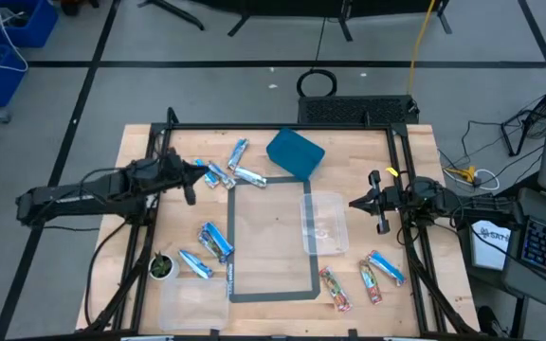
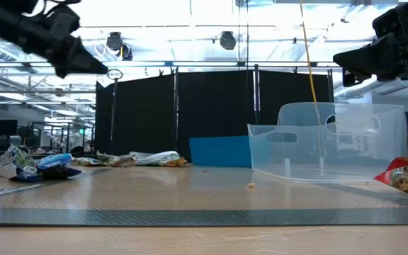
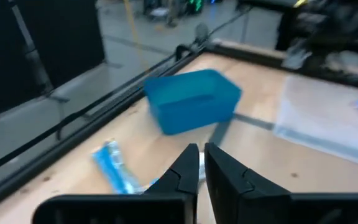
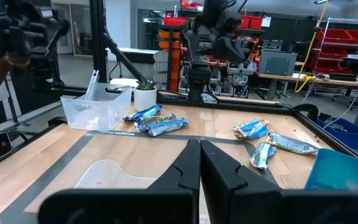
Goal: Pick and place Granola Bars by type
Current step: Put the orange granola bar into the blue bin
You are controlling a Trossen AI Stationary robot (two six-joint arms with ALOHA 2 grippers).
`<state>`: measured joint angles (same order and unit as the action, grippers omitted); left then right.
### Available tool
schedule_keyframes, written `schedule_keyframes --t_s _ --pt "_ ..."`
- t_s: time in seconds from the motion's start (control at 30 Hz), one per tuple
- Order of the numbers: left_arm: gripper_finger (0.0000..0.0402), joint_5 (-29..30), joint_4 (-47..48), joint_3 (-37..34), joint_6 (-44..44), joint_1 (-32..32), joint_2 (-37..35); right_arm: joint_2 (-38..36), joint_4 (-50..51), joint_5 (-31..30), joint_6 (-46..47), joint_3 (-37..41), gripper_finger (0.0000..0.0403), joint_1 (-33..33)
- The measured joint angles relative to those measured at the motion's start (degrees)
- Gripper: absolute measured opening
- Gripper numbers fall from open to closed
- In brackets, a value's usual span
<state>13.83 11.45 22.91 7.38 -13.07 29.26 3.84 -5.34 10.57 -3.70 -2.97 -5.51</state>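
Blue-and-white granola bars lie flat in a far cluster (image 1: pixel 230 173) beside my left gripper, with three more (image 1: pixel 212 243) at the near left and one (image 1: pixel 385 267) at the near right. Two red-patterned bars (image 1: pixel 335 287) lie beside that last one. My left gripper (image 1: pixel 200 171) (image 3: pixel 201 149) is shut and empty, raised over the far cluster; one blue bar (image 3: pixel 114 168) shows just beyond its tips. My right gripper (image 1: pixel 356 202) (image 4: pixel 199 144) is shut and empty, raised beside the clear bin (image 1: pixel 323 223).
A blue bin (image 1: pixel 295 153) sits at the far middle of the table. A second clear bin (image 1: pixel 192 303) and a small green plant pot (image 1: pixel 162 267) stand at the near left. A grey taped rectangle (image 1: pixel 271 296) marks the middle of the table.
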Motion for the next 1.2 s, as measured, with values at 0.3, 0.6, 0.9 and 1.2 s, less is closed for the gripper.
schedule_keyframes --t_s 0.3,0.6,0.9,1.2 --pt "0.0093 -5.1 12.4 19.1 0.1 -9.3 20.2 0.0 0.0 0.0 0.0 0.0 0.0004 0.0" --pt "0.0165 -5.5 27.3 36.9 -0.2 -17.6 40.8 0.0 0.0 0.0 0.0 0.0 0.0004 0.0" --pt "0.0218 -8.3 30.6 43.0 3.6 -21.0 57.0 0.0 0.0 0.0 0.0 0.0 0.0004 0.0" --pt "0.0232 -8.4 26.8 43.3 3.4 -23.4 67.3 0.0 0.0 0.0 0.0 0.0 0.0004 0.0"
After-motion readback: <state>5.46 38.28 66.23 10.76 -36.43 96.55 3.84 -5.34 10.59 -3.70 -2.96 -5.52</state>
